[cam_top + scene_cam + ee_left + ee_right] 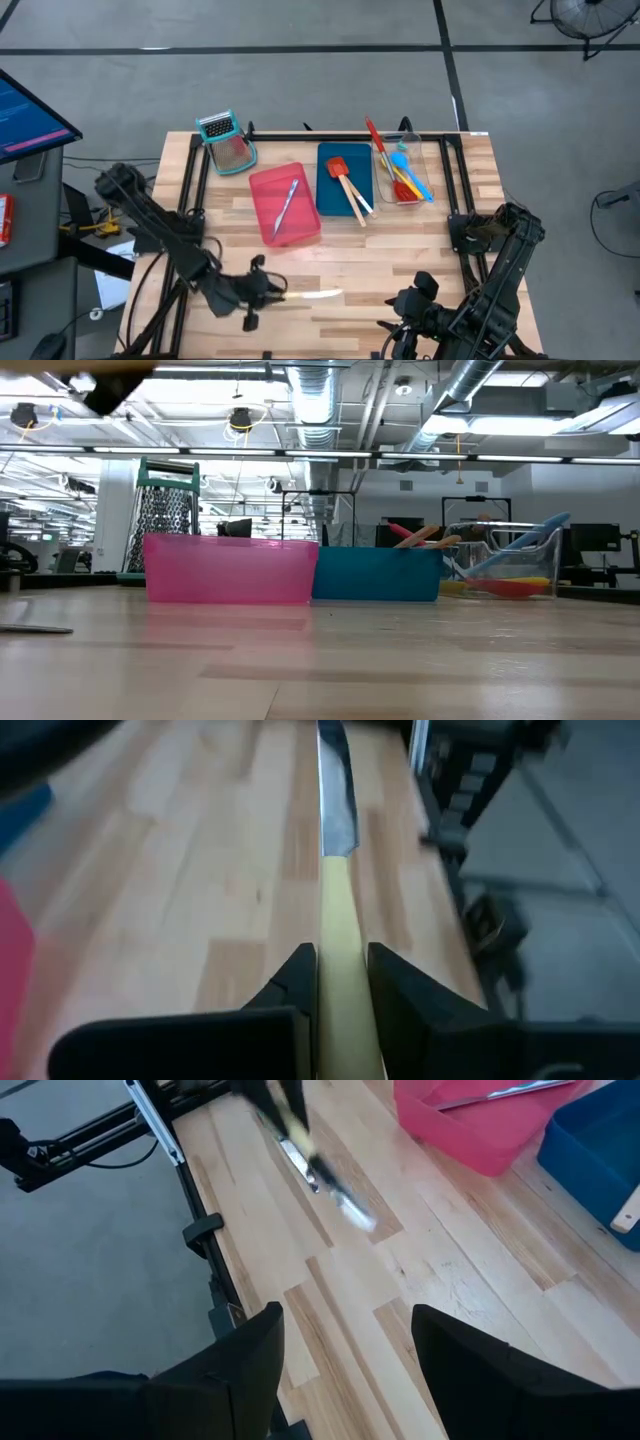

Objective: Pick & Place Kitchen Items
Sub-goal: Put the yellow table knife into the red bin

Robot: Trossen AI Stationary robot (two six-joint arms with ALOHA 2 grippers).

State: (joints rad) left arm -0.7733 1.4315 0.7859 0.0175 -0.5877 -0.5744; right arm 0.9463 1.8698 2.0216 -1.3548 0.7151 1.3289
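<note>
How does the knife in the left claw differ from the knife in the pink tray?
The yellow-handled knife is clamped at its handle between the left claw's fingers, at the table's near side; the knife in the pink tray lies loose, touched by no claw. The held knife's blade reaches out over bare wooden table; the other knife rests inside the pink tray, at a slant. Both are slim with metal blades.

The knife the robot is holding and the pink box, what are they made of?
The knife in the left gripper: its blade looks like metal, grey and shiny; its pale yellow handle is smooth, probably plastic. The pink box looks like see-through plastic, since light glows through its walls.
</note>
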